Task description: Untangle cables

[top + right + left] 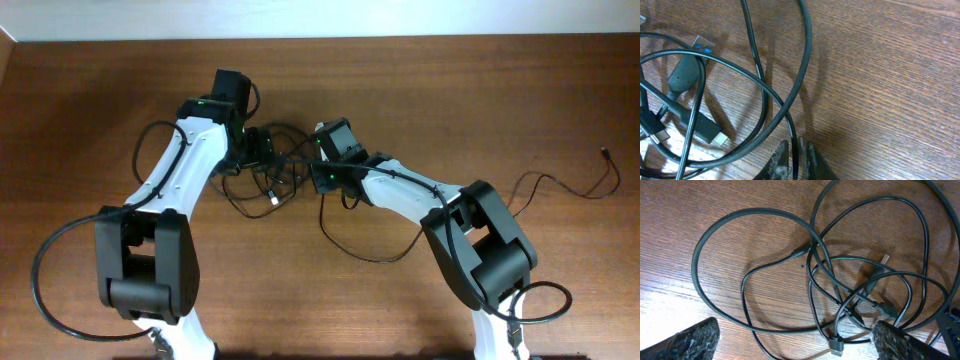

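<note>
Black, thin, rubbery cords: the cables (272,178) lie as 1 loose tangle of round loops on the brown wood-grain desk (450,90); that tangle is the landmark for all below. Left claw (795,336) hangs directly over the tangle, jaws spread wide with nothing gripped, and its rough dark fingers (695,341) straddle the lower loops. Right claw (794,159) sits at the tangle's right edge, jaws pinched nearly together on 1 strand. Judgement: the next move turns on this strand. Its long axis runs from the right claw back into the crossings, so a pull rightward, away from the tangle, should draw it out while the left claw, nearer the crossings, pins the rest. A metal-tipped plug (701,46) with a blue insert lies within the tangle and may snag. 1 stray cord (560,185) lies well apart, right of the tangle.
</note>
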